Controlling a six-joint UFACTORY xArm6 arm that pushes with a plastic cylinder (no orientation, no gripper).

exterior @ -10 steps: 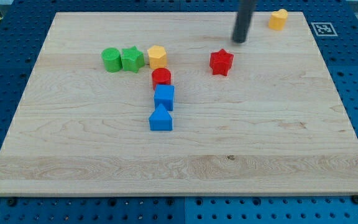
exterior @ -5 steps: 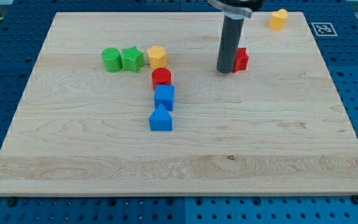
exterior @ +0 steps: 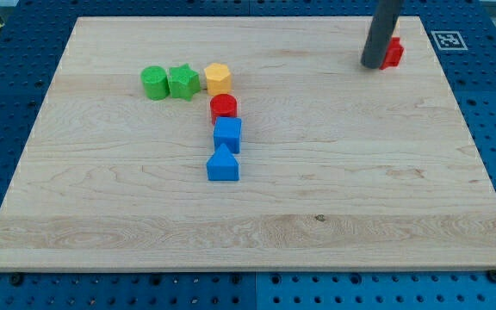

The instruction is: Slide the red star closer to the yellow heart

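Observation:
The red star [exterior: 393, 54] sits near the board's top right corner, and only its right part shows past the dark rod. My tip [exterior: 372, 65] rests on the board against the star's left side. The rod covers the spot where the yellow heart stood, so the heart is hidden or nearly so. The star lies just below that spot, and I cannot tell if the two touch.
A green cylinder [exterior: 153, 83], green star [exterior: 183, 82] and yellow hexagon [exterior: 218, 78] form a row at upper left. Below them a red cylinder [exterior: 223, 108], blue cube [exterior: 227, 135] and blue house-shaped block [exterior: 223, 164] form a column. A printed marker [exterior: 445, 39] lies off the board's top right corner.
My tip came down on the star's left side and pushed it up and to the right, from the board's upper middle to the top right corner by the heart's place.

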